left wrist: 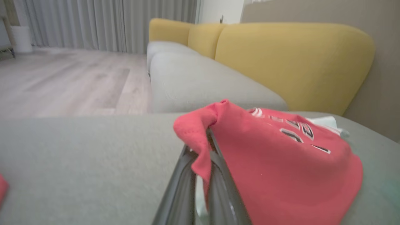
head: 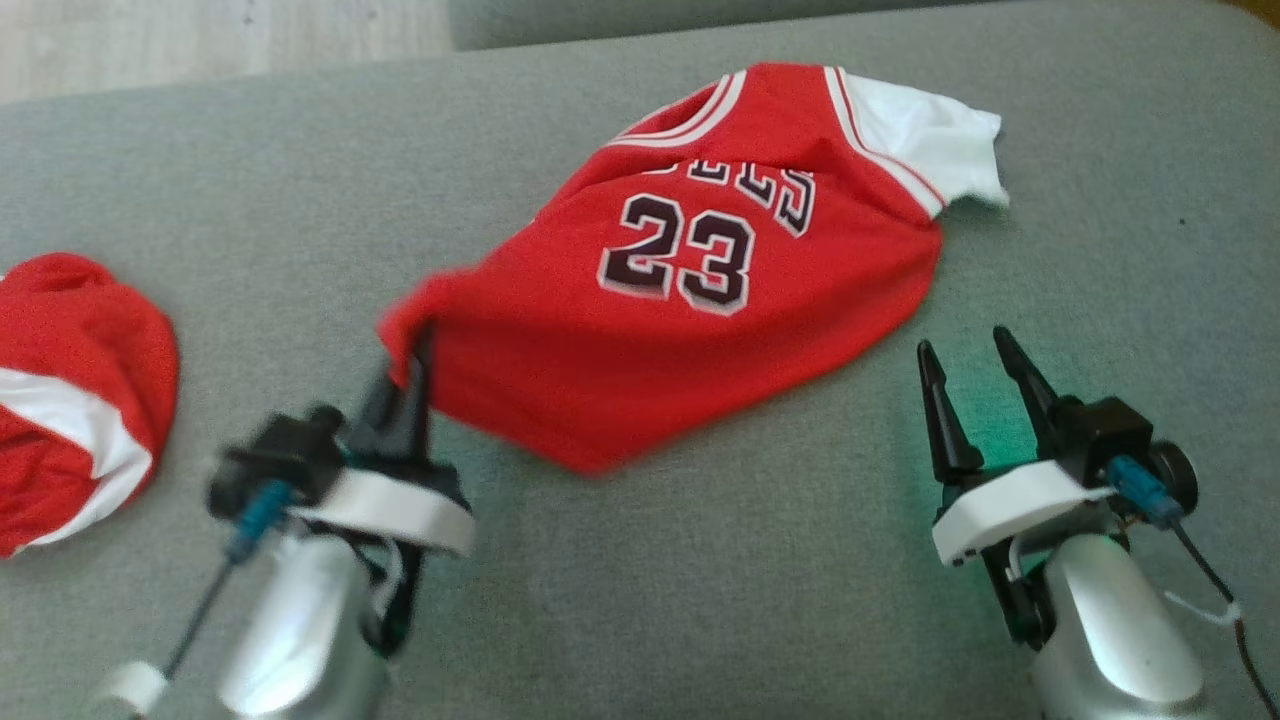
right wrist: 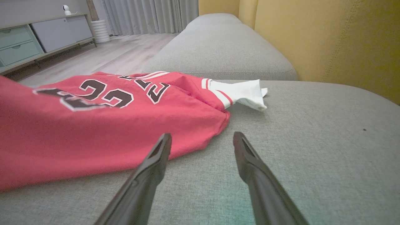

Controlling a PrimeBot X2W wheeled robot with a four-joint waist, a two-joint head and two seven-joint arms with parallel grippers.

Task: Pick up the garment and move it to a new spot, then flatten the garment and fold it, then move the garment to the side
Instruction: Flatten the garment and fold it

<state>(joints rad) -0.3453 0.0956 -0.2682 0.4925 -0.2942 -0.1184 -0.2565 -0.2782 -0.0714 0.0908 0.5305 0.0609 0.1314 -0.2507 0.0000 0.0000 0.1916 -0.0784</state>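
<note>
Red jersey fabric with white trim, a black-and-white 23 and lettering above it: the garment (head: 700,330) lies spread on the grey sofa seat (head: 700,580), with a white sleeve (head: 930,140) sticking out at its far right shoulder. Its near-left corner is bunched and lifted off the cushion. The left claw (head: 412,365) is pinched tight on that corner, and in the left wrist view red cloth drapes over its fingertips. The right claw (head: 963,345) stands spread wide and holds nothing, its tips just beside the garment's right hem. A second red-and-white cloth (head: 70,390) lies crumpled well apart at the seat's left edge.
</note>
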